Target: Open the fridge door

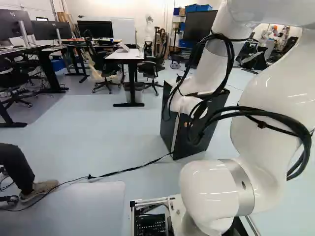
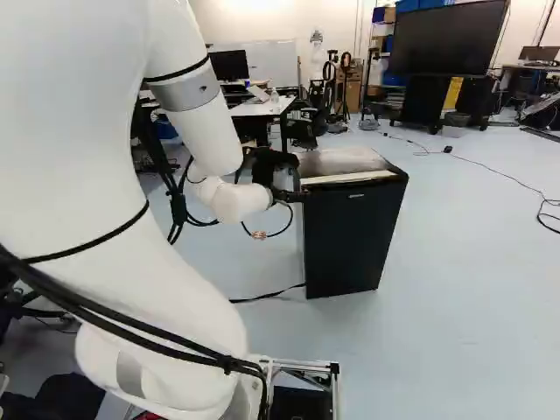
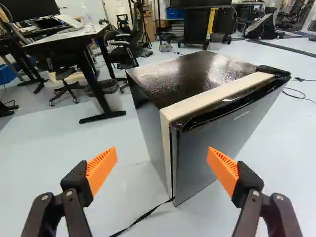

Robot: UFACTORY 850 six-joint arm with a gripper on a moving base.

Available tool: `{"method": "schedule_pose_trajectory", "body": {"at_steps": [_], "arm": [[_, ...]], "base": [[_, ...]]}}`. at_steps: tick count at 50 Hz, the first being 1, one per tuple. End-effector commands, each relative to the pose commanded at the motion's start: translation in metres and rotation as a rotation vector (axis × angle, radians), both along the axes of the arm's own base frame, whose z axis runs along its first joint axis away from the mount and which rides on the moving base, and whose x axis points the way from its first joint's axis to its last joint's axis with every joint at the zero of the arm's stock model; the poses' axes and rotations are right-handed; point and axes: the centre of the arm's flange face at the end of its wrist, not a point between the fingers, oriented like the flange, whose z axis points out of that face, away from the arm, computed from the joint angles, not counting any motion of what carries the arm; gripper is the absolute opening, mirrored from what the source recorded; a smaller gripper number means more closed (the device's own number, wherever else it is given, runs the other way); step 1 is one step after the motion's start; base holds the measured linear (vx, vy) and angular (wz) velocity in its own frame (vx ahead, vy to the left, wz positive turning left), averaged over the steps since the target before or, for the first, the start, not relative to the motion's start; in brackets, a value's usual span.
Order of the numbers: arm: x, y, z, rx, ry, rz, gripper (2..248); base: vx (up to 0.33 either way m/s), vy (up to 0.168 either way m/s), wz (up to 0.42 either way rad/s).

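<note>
My gripper (image 2: 290, 194) is by the upper corner of the black fridge (image 2: 350, 241) in the right base view; in the left base view the arm hides it in front of the fridge (image 1: 189, 145). Seen from the wrist, the gripper (image 3: 162, 170) stands open, its orange pads wide apart with nothing gripped. Ahead, the door edge of the fridge (image 3: 192, 76) shows between the fingers. The dark door (image 3: 222, 145) lies close along a cream strip (image 3: 212, 96) and looks shut. Whether a finger touches the fridge I cannot tell.
A black cable (image 1: 123, 170) runs over the floor from the fridge's foot. A person's leg and shoe (image 1: 39, 189) are at the left of the left base view. Behind the fridge stand a white table (image 1: 125, 54), chairs and a large screen (image 2: 448, 39).
</note>
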Motion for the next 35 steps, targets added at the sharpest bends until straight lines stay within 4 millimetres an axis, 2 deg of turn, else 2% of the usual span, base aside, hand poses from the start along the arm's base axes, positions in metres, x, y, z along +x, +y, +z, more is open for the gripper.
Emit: {"method": "schedule_pose_trajectory", "body": {"at_steps": [13, 35], "arm": [[0.007, 0.012, 0.0, 0.019, -0.006, -0.015, 247], [0.037, 0.02, 0.0, 0.058, -0.025, -0.094, 247]], "base": [[0.0, 0.0, 0.0], [0.0, 0.0, 0.0]]}}
